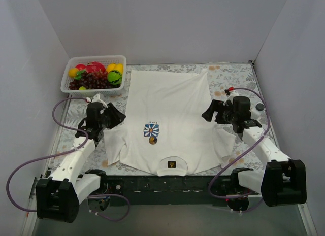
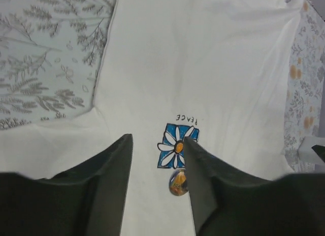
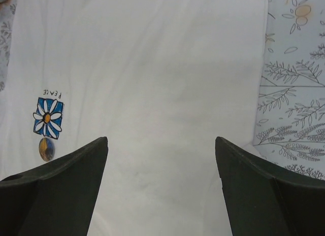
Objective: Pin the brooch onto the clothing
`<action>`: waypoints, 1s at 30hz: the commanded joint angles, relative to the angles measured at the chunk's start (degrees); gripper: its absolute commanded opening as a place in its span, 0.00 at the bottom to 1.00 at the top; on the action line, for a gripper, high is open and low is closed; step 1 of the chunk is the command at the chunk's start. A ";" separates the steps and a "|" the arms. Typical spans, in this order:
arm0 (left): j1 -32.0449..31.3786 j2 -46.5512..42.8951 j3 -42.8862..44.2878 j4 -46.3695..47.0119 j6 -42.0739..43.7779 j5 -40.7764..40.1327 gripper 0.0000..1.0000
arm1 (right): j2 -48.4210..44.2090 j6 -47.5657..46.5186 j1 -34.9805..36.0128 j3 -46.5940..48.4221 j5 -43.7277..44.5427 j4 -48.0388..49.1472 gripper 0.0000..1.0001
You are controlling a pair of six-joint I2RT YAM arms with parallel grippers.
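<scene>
Top external view showed the T-shirt (image 1: 167, 104) spread flat at centre frame, presumably for easy pinning, with the brooch (image 1: 153, 140) sitting just under its flower emblem (image 1: 151, 129). The left gripper (image 1: 119, 116) hung half-parted and the right gripper (image 1: 208, 114) wide open, both empty.

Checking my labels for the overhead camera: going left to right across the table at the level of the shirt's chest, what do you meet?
left claw → flower print → right claw
</scene>
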 commanded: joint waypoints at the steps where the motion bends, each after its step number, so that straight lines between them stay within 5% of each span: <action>1: -0.12 -2.48 -1.66 -4.67 -3.19 -2.36 0.15 | -5.12 -0.39 0.05 -2.84 3.17 0.18 0.93; 3: -0.03 -2.04 -1.40 -6.88 -4.16 -5.01 0.00 | -5.92 -0.48 0.05 -3.55 4.13 0.18 0.93; 17: -0.12 18.17 8.00 -22.18 -1.18 -16.09 0.00 | -1.44 -1.10 1.45 0.67 -0.08 -3.78 0.90; 30: -0.03 32.57 14.50 -26.83 3.57 -21.37 0.00 | 13.49 -4.52 14.63 7.35 6.86 -10.01 0.89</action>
